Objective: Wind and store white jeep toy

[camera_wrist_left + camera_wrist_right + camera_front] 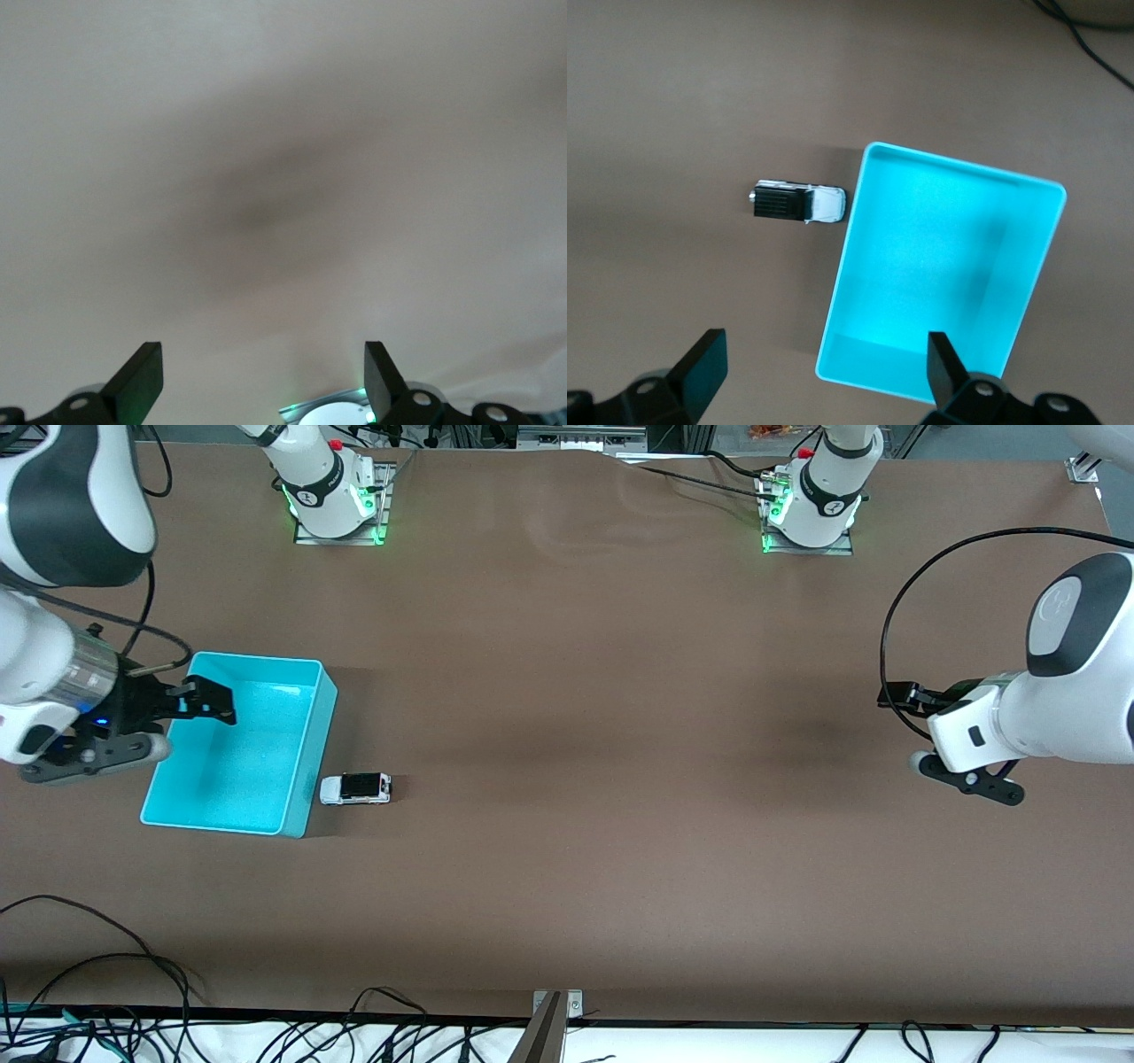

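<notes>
The white jeep toy (355, 787) (797, 203) stands on the brown table, close beside the turquoise bin (314, 753) (859, 230), on the side toward the left arm's end. The bin holds nothing that I can see. My right gripper (205, 700) (824, 354) hangs open over the bin's edge toward the right arm's end of the table, with nothing between its fingers. My left gripper (904, 695) (262, 356) waits open and empty over bare table near the left arm's end.
Both arm bases (332, 491) (811, 505) stand along the table edge farthest from the front camera. Loose black cables (106, 992) and a metal bracket (549, 1019) lie along the nearest edge. The left wrist view shows only bare table and the left arm's base plate (341, 414).
</notes>
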Available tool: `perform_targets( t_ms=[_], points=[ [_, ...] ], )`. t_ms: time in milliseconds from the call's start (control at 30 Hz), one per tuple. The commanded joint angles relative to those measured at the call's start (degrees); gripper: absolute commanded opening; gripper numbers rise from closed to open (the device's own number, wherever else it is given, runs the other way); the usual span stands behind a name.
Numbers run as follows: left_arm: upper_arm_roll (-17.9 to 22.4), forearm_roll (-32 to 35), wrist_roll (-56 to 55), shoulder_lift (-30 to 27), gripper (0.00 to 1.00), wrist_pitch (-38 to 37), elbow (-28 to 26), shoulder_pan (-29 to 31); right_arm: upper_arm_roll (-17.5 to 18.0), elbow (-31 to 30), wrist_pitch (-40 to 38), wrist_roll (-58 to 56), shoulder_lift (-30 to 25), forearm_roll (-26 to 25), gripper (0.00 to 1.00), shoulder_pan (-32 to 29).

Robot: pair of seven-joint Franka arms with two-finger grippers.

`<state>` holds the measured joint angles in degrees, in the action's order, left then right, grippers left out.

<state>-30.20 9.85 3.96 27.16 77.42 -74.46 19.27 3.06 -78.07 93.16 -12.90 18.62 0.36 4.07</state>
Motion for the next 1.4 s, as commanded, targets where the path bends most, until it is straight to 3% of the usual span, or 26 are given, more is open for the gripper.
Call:
perform_targets(
  t_ms=[0,800,1000,1167,1267,1367],
  points=[
    [0.3,-1.4,-10.0,-0.4,1.0,-1.4,3.2,-0.2,-0.1,-0.6,2.0,-10.5,1.8,0.9,1.0,0.8],
    [0.8,-3.6,-11.4,-1.3,1.0,0.0,3.4,0.3,0.4,-1.5,12.5,-59.5,17.2,3.1,1.0,1.9],
    [1.0,-3.5,-11.3,-1.4,1.0,1.1,3.4,0.9,0.6,-5.6,20.0,-68.9,19.3,3.2,1.0,1.7],
    [1.6,-1.5,-11.3,-2.9,1.0,2.4,3.2,0.0,1.2,-10.3,26.0,-70.3,19.3,3.2,1.0,1.9],
    [4.6,-0.6,-11.3,-4.7,1.0,3.3,2.0,-3.6,2.3,-12.4,28.5,-70.3,19.3,3.3,1.0,1.8],
    [11.2,-2.0,-11.3,-7.4,1.0,5.6,-0.5,-8.0,2.5,-13.5,29.7,-70.3,19.3,3.3,1.0,1.9]
  ],
)
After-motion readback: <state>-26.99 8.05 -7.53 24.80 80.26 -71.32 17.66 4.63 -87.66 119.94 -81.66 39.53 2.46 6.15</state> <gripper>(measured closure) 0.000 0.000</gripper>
